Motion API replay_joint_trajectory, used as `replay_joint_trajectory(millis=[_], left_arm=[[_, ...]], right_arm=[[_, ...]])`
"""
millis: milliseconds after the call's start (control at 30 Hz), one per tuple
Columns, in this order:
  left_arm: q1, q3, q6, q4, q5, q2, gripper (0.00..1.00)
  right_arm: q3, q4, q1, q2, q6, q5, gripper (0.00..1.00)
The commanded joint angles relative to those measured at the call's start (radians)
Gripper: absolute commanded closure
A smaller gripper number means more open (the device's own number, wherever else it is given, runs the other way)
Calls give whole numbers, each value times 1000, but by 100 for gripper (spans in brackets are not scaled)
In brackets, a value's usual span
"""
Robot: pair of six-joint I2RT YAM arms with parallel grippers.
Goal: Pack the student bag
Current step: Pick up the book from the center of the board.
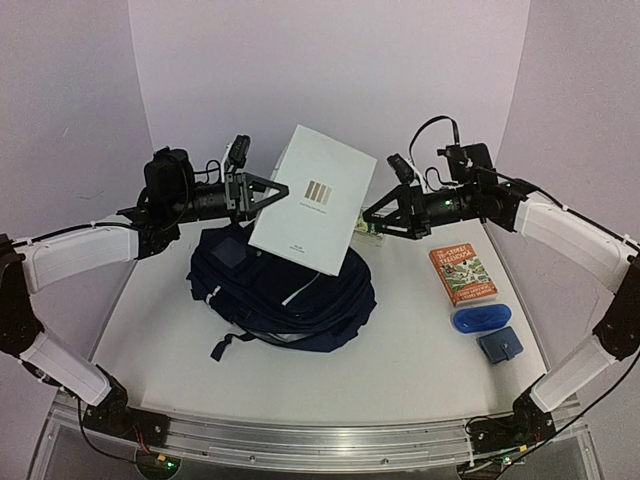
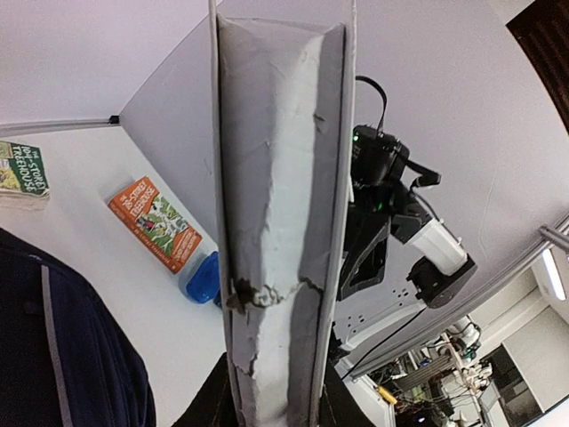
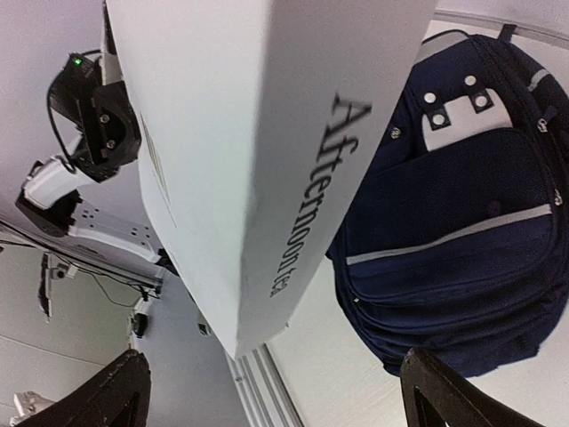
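A large white book (image 1: 312, 198) hangs tilted in the air above the student bag (image 1: 285, 290), a navy backpack lying flat on the table. My left gripper (image 1: 272, 192) is shut on the book's left edge. In the left wrist view the book's torn grey edge (image 2: 280, 222) runs up from between the dark fingers (image 2: 197, 405). My right gripper (image 1: 368, 218) stands open just off the book's right edge. In the right wrist view its fingers (image 3: 440, 391) are spread wide, with the book's spine (image 3: 293, 178) ahead of them and the student bag (image 3: 462, 249) below.
An orange book (image 1: 463, 273), a blue oval case (image 1: 479, 319) and a small blue pouch (image 1: 499, 345) lie at the right of the table. A green-covered book (image 2: 22, 173) lies behind the bag. White walls close in the back and sides.
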State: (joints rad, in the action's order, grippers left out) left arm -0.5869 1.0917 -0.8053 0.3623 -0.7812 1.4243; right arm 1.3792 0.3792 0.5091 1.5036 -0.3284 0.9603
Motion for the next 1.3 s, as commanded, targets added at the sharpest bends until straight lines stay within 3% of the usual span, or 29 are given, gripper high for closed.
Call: replay_joint_trajectory(millis=[0,333,500,733,900,1000,1133,1267], left_arm=[[2,-3,-194,340,-9,29,74],[1,-15,-404,638,-49,128,74],[-1,-14,-408,638,-65,140,74],[-6,-16,-415,644,-88,157,73],[-6,-15,-432,662,-91,172,73],[-7,-13,-442,671,-97,185,72],[-4,-10,-384,565,-81,167,45],[-4,57,-78,78,55,81,24]], right_arm=[[-2,-220,27,-3,-122,118,4],[45,-291,71,39,-166,143,17],[61,-342,71,47,-227,159,33],[73,-363,70,58,-272,140,45],[69,-372,61,65,-303,113,45],[62,-372,53,65,-312,113,54],[35,-403,36,44,-332,121,77],[-34,-409,-24,-9,-357,93,84]])
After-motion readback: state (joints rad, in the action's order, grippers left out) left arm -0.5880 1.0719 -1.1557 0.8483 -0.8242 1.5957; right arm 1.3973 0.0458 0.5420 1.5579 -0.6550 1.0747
